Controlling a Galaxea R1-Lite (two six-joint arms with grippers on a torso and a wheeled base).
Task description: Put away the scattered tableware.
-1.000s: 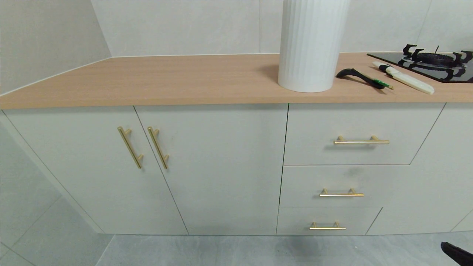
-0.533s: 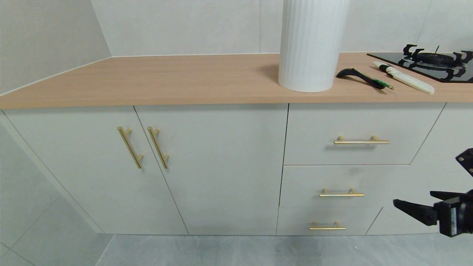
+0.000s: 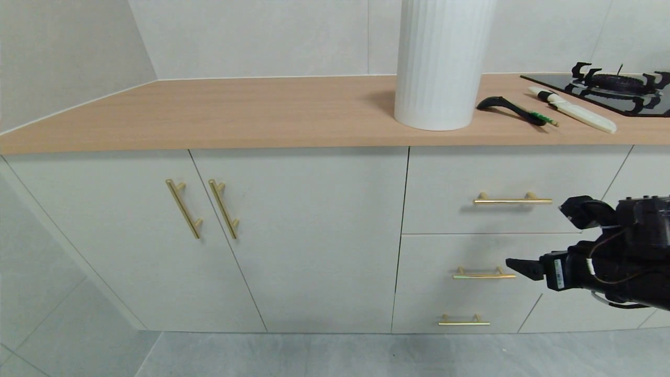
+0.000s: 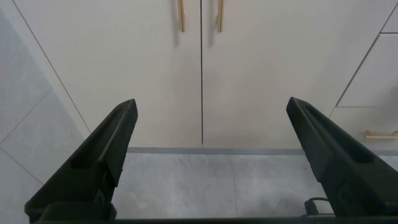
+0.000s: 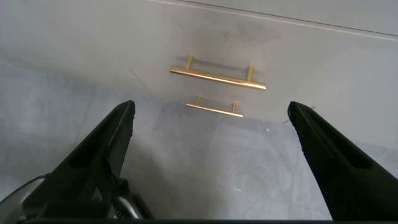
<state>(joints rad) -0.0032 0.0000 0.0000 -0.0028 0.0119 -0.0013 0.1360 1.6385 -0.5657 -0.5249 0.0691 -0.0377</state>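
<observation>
On the wooden counter (image 3: 235, 112), right of a tall white ribbed container (image 3: 439, 63), lie a black spoon (image 3: 505, 107), a green-tipped stick (image 3: 542, 119) and a white knife (image 3: 576, 116). My right gripper (image 3: 536, 235) hangs open below the counter, in front of the drawers, level with the middle drawer handle (image 3: 484, 274). In the right wrist view the right gripper (image 5: 211, 110) is open and faces two gold drawer handles (image 5: 217, 78). My left gripper (image 4: 211, 106) is open, well above the floor, and faces the double cupboard doors (image 4: 201, 68).
A black gas hob (image 3: 617, 86) sits at the counter's far right. Three stacked drawers carry gold handles, the top one (image 3: 512, 200) and the bottom one (image 3: 464, 322) among them, all shut. Two cupboard doors with gold handles (image 3: 204, 208) are shut. Grey floor tiles (image 3: 314, 356) lie below.
My right gripper has come in from the lower right corner and moved left, in front of the drawers. The tableware on the counter has not moved.
</observation>
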